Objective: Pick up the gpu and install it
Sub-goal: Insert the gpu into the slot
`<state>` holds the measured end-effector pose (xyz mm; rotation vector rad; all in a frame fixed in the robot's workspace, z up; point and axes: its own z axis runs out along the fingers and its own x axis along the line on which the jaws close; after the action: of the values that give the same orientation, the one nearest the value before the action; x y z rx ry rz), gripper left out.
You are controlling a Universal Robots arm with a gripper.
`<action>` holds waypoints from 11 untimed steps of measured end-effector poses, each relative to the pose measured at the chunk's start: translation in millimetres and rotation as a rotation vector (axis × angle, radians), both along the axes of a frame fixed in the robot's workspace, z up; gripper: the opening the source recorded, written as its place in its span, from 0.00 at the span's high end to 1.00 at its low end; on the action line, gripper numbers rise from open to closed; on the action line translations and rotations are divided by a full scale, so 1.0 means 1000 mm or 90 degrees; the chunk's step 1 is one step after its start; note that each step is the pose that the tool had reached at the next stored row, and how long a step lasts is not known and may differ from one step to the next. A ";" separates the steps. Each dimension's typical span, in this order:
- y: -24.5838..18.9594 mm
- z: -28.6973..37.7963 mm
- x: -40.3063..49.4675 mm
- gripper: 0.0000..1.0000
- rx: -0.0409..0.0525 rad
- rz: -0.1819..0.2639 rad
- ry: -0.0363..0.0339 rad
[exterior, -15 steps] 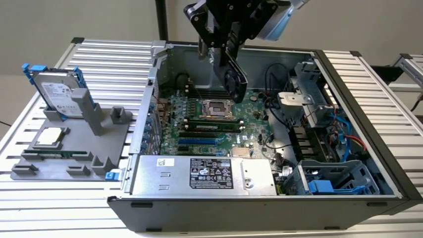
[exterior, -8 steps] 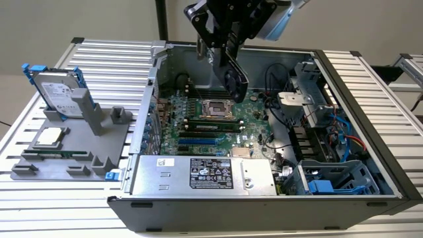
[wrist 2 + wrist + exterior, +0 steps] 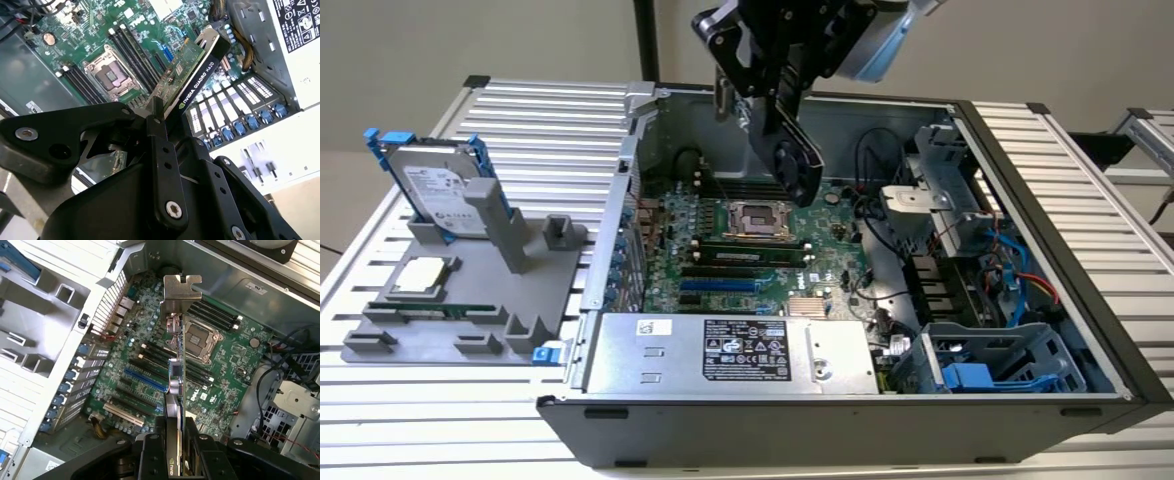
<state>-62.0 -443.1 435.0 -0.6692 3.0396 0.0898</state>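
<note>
The black pincer (image 3: 767, 85) hangs over an open tower case (image 3: 1047, 210) that lies on its side on a ribbed aluminium surface (image 3: 547, 120). Its fingers (image 3: 150, 460) are clamped on the gpu (image 3: 790, 150), held clear of the green motherboard (image 3: 720, 255) below. In the exterior view the card tilts over the square metal processor socket (image 3: 754, 215), its black shroud and round fan facing the camera. In the first wrist view the gpu (image 3: 176, 375) is seen edge-on and thin, over the long expansion slots (image 3: 145, 381). Its silver notched end bracket (image 3: 182, 287) points away from the pincer. The arm is cut off by the top of the exterior view, and the card's gripped end is hidden between the fingers. On the exterior view's left, a grey plastic holder (image 3: 467, 300) carries an upright silver hard drive (image 3: 438, 190) with blue rails. A flat square part there looks like a processor (image 3: 424, 277).
</note>
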 end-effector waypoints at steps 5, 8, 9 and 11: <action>0.0000 0.0000 0.0000 1.00 0.0000 0.013 0.0000; 0.0000 0.0000 0.0000 1.00 0.0000 0.021 0.0000; 0.0000 0.0000 0.0000 1.00 0.0000 0.024 0.0000; 0.0000 -0.0001 0.0000 1.00 0.0001 0.029 -0.0001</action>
<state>-62.0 -443.1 434.9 -0.7386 3.0246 0.0911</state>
